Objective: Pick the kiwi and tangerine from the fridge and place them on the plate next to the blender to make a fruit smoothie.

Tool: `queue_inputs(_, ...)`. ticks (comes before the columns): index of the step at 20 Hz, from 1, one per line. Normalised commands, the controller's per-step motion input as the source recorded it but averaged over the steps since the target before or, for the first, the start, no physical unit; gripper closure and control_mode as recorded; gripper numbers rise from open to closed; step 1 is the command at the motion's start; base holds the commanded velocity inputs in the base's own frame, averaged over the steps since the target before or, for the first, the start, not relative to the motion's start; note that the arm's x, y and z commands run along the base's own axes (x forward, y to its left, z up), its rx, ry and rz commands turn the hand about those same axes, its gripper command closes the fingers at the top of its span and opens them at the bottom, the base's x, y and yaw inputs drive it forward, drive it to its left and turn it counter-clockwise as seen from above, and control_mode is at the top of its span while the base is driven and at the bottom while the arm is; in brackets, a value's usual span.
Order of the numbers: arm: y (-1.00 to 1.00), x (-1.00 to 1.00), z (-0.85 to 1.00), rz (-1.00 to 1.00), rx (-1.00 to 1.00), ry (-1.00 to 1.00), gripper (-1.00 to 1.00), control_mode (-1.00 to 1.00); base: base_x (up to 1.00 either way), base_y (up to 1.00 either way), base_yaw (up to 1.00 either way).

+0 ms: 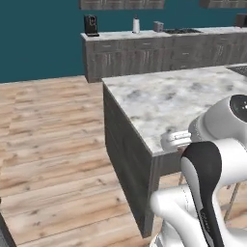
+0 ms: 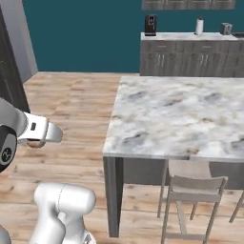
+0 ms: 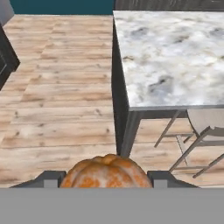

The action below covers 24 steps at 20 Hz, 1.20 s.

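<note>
Orange tangerine (image 3: 106, 173) in the tool (image 3: 106, 178), out of the fridge, on its way.
It sits at six o'clock in the hand view, the dark fingers closed against both its sides; the marble bench (image 3: 175, 57) lies at one o'clock. I judge carrying underway; placing it on the plate remains.

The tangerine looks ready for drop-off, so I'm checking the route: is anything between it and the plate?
Cannot say: the tangerine sits between the gripper's fingers, near the marble island corner, with wood floor below. The plate and blender cannot be made out.
</note>
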Motion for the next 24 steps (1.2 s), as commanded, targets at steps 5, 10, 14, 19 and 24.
queue_inputs(5, 0.00, 0.00, 0.00, 0.00, 0.00, 0.00, 1.00, 1.00, 0.00, -0.13, -0.46)
queue_inputs(10, 0.00, 0.00, 0.00, 0.00, 0.00, 0.00, 1.00, 1.00, 0.00, -0.20, -0.46)
queue_inputs(14, 0.00, 0.00, 0.00, 0.00, 0.00, 0.00, 1.00, 1.00, 0.00, -0.21, -0.44)
queue_inputs(19, 0.00, 0.00, 0.00, 0.00, 0.00, 0.00, 1.00, 1.00, 0.00, -0.24, -0.44)
queue_inputs(24, 0.00, 0.00, 0.00, 0.00, 0.00, 0.00, 1.00, 1.00, 0.00, -0.09, -0.31)
